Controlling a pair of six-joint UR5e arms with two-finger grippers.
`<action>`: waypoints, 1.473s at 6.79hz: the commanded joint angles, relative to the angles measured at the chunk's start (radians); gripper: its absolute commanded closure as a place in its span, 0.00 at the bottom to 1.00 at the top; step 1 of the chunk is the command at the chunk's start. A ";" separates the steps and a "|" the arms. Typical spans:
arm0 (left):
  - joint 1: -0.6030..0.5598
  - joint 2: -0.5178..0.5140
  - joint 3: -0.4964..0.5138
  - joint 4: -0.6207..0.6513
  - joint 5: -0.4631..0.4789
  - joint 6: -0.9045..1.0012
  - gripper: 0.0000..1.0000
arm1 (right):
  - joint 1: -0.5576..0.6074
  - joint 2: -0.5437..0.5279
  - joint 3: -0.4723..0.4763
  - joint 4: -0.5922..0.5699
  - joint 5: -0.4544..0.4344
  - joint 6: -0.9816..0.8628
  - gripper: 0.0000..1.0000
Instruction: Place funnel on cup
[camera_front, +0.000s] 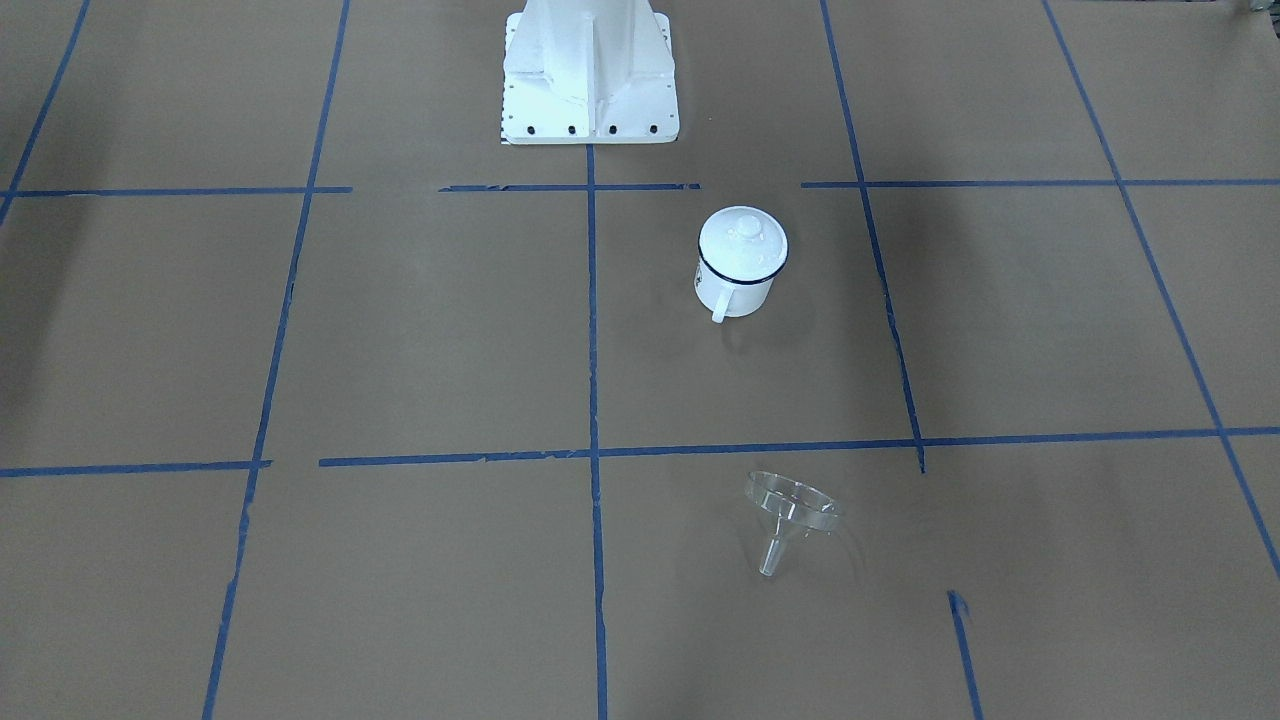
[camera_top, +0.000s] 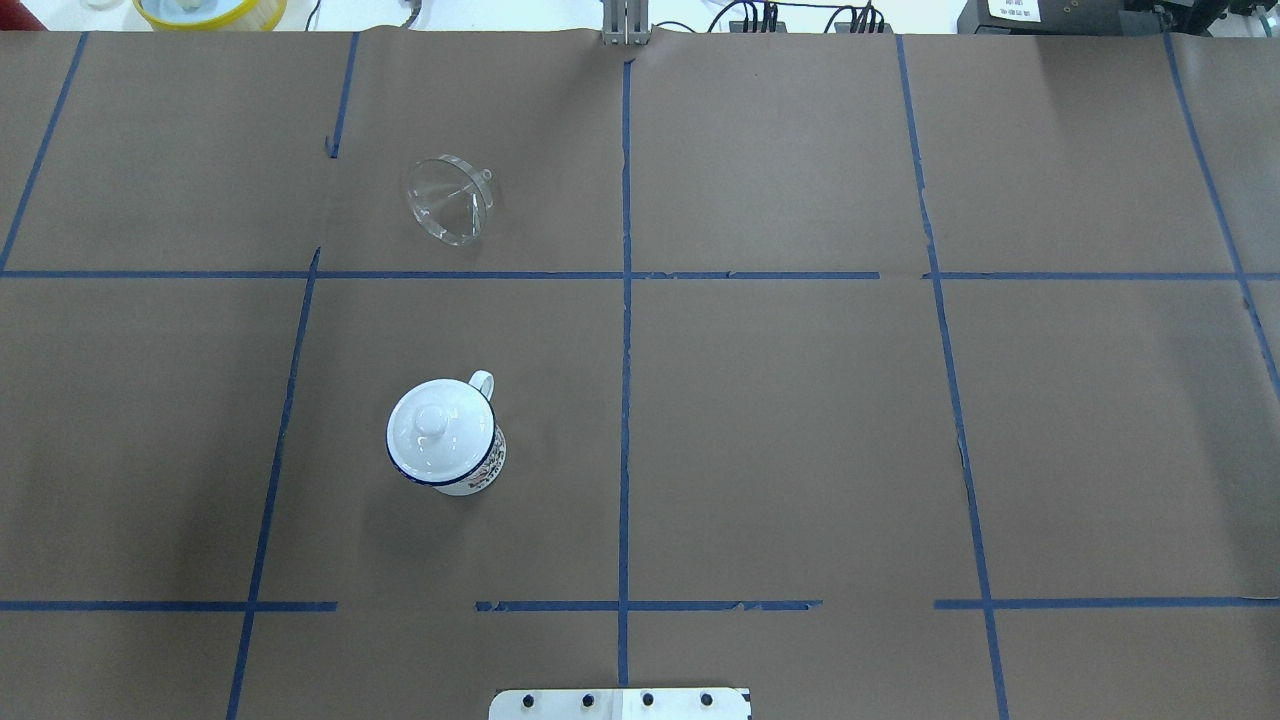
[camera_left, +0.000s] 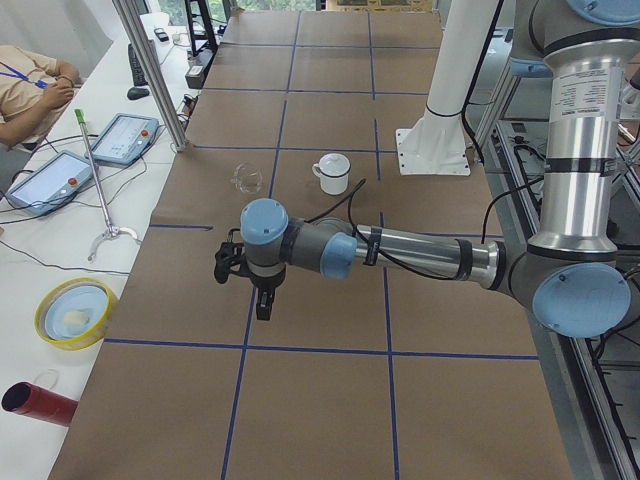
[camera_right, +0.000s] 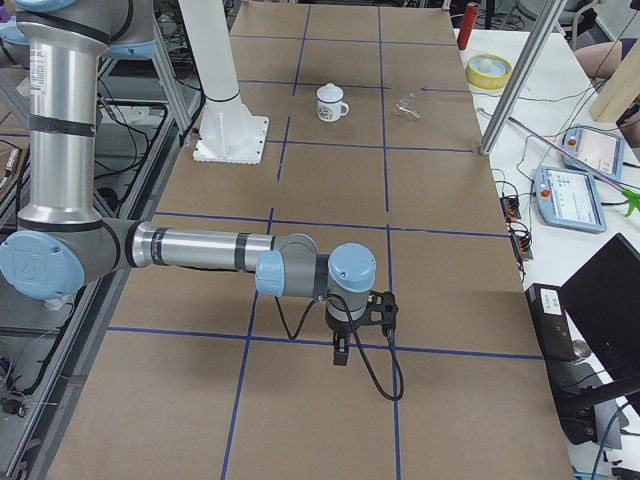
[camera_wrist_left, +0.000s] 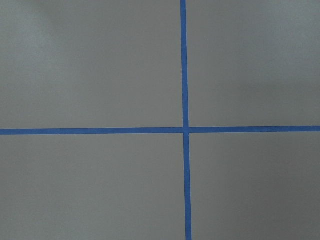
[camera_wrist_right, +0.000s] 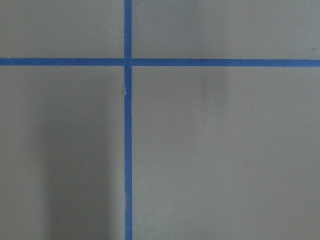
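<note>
**Cup and funnel on the taped desk.** The cup (camera_top: 485, 470), a white enamel mug with a dark blue rim, is standing upright on the desk (camera_top: 800, 430) in the robot's left half. It is occupying the grid cell beside the centre tape line (camera_top: 625, 400), with its handle pointing away from the robot. A round white lid (camera_top: 437, 433) is sitting on its mouth, covering the opening.

The funnel (camera_top: 450, 200) is lying tipped on its side in the next cell outward. It is lying across one cross line of tape from the cup and well apart from it, with its spout pointing toward the operators' edge. Bare brown paper is surrounding both things on every side (the white pedestal (camera_front: 590, 75) is standing behind the cup, on the robot's side).

The left claw (camera_left: 262, 305) is hanging fingers-down above the desk toward the robot's left end, well apart from cup and funnel. The right claw (camera_right: 342, 350) is hanging likewise toward the right end. Both are showing only in the side views, and both are fully opened and holding nothing. Each wrist camera is looking down on a tape crossing.
</note>
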 joint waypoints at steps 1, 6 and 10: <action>0.200 -0.053 -0.176 0.000 0.009 -0.432 0.00 | 0.000 0.000 0.001 0.000 0.000 0.000 0.00; 0.697 -0.494 -0.221 0.339 0.253 -1.184 0.00 | 0.000 0.000 0.001 0.000 0.000 0.000 0.00; 0.854 -0.522 -0.181 0.339 0.352 -1.297 0.07 | 0.000 0.000 0.001 0.000 0.000 0.000 0.00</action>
